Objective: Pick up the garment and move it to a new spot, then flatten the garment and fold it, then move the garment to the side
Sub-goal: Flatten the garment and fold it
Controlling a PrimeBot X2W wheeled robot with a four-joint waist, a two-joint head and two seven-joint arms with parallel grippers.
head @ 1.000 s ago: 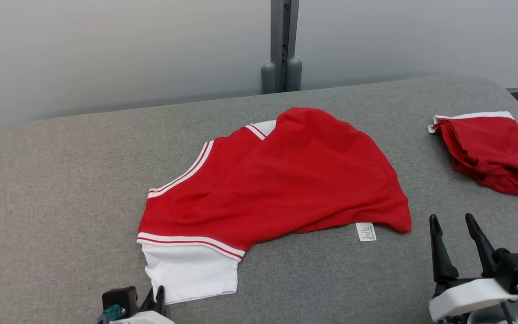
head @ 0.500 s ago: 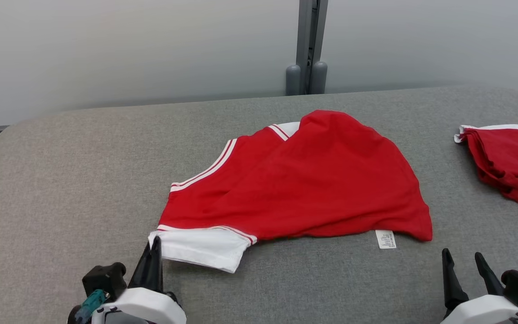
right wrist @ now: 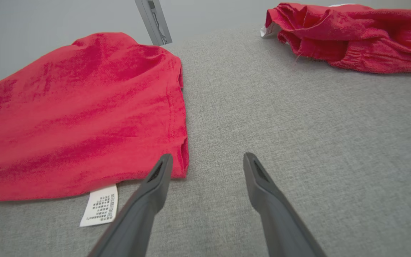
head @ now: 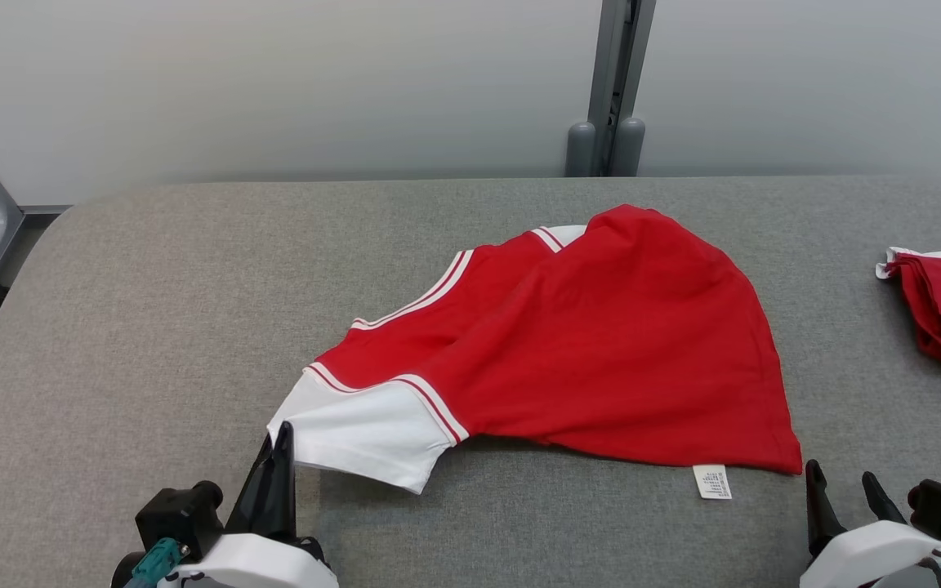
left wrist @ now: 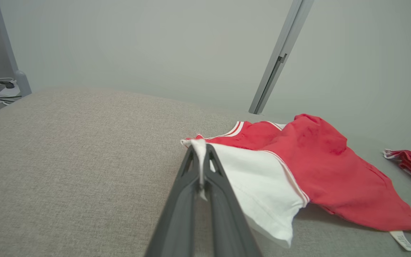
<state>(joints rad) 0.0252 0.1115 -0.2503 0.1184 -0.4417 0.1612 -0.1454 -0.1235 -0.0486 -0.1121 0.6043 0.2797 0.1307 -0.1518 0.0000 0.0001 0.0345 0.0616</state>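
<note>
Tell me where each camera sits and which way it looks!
Head view: on the robot's head, looking forward and down at the grey table and red garment; left gripper lower left, right gripper lower right.
Left wrist view: on the left wrist, looking along its shut fingers, which pinch the white sleeve.
Right wrist view: on the right wrist, looking along its open fingers at the garment's hem and label.
Shared: head and right wrist views both show the label and a second red garment.

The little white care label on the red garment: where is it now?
In the head view the white care label lies on the grey padded table at the near right corner of the red-and-white garment, left of the open right gripper.
</note>
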